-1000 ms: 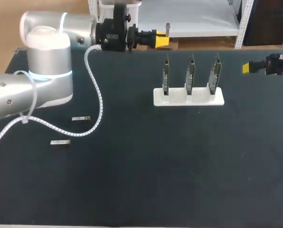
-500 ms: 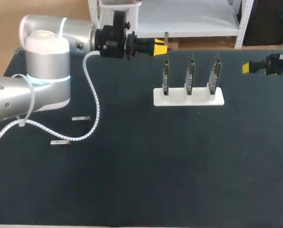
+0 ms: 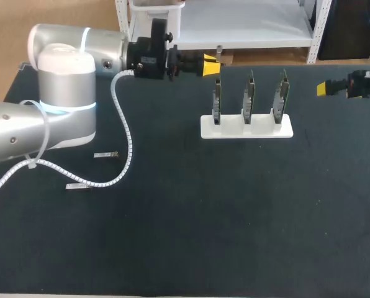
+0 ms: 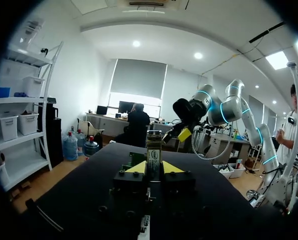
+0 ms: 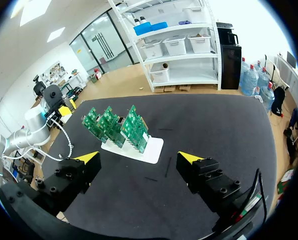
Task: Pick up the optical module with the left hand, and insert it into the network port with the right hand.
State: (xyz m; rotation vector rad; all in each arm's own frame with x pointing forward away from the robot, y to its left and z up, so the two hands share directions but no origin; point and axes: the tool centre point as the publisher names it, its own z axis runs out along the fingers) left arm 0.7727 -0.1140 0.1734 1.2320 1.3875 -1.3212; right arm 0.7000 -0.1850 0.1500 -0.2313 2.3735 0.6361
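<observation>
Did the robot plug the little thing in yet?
Not yet. Done: the left gripper has an optical module pinched upright between its yellow tips, off the table. In hand: the handover has not begun, as the right gripper is open and empty. Left: pass the module over and push it into a port.

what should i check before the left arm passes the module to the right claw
1. Module gripped: ok. The optical module stands upright in the left claw, between its yellow tips.
2. Receiving claw ready: ok. The right claw is open, with nothing between its fingers.
3. Claws close enough for handover: not ok. The right claw sits at the table's right edge, well apart from the left claw.
4. Port access: cannot tell. Three green boards stand upright in the white stand; no port shows clearly.
5. Cable clear: cannot tell. The left arm's white cable runs right by a spare module.
</observation>
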